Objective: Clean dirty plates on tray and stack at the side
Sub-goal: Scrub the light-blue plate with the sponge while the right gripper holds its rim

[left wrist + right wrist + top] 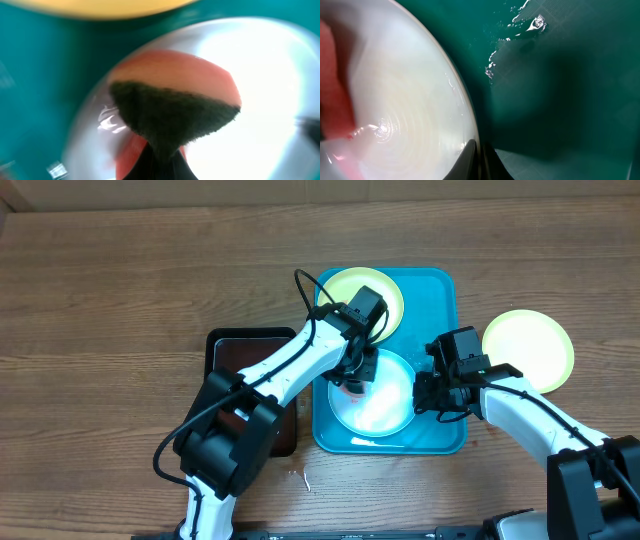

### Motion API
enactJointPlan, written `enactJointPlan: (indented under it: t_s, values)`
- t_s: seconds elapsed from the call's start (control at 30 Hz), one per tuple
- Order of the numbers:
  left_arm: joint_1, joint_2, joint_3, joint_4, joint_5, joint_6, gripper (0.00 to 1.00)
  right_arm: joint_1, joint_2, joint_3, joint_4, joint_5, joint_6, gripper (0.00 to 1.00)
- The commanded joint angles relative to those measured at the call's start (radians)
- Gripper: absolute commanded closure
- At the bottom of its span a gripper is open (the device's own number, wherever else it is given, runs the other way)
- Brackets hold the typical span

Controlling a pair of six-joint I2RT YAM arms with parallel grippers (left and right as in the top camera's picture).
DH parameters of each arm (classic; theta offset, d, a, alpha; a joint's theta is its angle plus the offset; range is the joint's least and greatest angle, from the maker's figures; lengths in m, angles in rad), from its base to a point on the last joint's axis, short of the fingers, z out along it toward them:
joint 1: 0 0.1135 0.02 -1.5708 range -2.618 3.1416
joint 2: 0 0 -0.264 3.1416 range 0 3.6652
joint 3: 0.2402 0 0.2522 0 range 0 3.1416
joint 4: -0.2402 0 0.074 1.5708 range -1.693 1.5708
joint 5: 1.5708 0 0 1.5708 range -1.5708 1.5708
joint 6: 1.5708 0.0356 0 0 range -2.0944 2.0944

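The turquoise tray (440, 290) holds a pale yellow-green plate (345, 285) at its far end and a pale blue-white plate (385, 405) at its near end. A second yellow-green plate (528, 345) lies on the table to the right of the tray. My left gripper (352, 375) is shut on a pink sponge with a dark green scouring face (175, 100) and presses it on the blue-white plate (270, 100). My right gripper (425, 402) is shut on that plate's right rim (465, 115), its fingers (479, 160) pinching the edge over the tray floor (560, 75).
A smaller black tray with a dark brown floor stands just left of the turquoise tray, under my left arm. Water drops (520, 20) lie on the tray floor. Bare wooden table (110, 290) surrounds the trays.
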Motion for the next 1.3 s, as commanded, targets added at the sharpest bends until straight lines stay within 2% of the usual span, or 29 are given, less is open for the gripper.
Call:
enactJointPlan:
  t_s: [0.0, 0.17, 0.3, 0.4, 0.73, 0.87, 1.0, 1.1, 1.27]
  values:
    - [-0.002, 0.034, 0.004, 0.039, 0.248, 0.008, 0.96, 0.002, 0.014, -0.011, -0.008, 0.013, 0.000, 0.96]
    - [-0.005, 0.089, 0.004, 0.024, 0.404, -0.015, 0.96, 0.002, 0.014, -0.011, -0.012, 0.013, 0.000, 0.96]
    - [-0.002, 0.088, 0.005, -0.037, 0.393, -0.015, 0.96, 0.002, 0.014, -0.011, -0.012, 0.013, 0.000, 0.96]
    - [0.002, 0.082, 0.010, -0.095, 0.288, -0.033, 0.96, 0.002, 0.014, -0.011, -0.012, 0.013, 0.000, 0.96]
    - [0.012, 0.077, 0.093, -0.291, -0.222, -0.105, 0.96, 0.002, 0.014, -0.011, -0.011, 0.013, 0.000, 0.96]
    - [0.012, 0.077, 0.095, -0.287, -0.309, -0.109, 0.96, 0.002, 0.014, -0.011, -0.011, 0.013, 0.000, 0.96]
    - [0.012, 0.077, 0.095, -0.262, -0.309, -0.109, 0.96, 0.002, 0.014, -0.011, -0.011, 0.013, -0.001, 0.96]
    - [0.010, 0.077, 0.095, -0.222, -0.256, -0.089, 0.96, 0.002, 0.014, -0.011, -0.011, 0.013, -0.001, 0.96]
    - [0.011, 0.077, 0.095, -0.112, -0.013, -0.056, 0.96, 0.002, 0.014, -0.011, -0.012, 0.013, 0.000, 0.96]
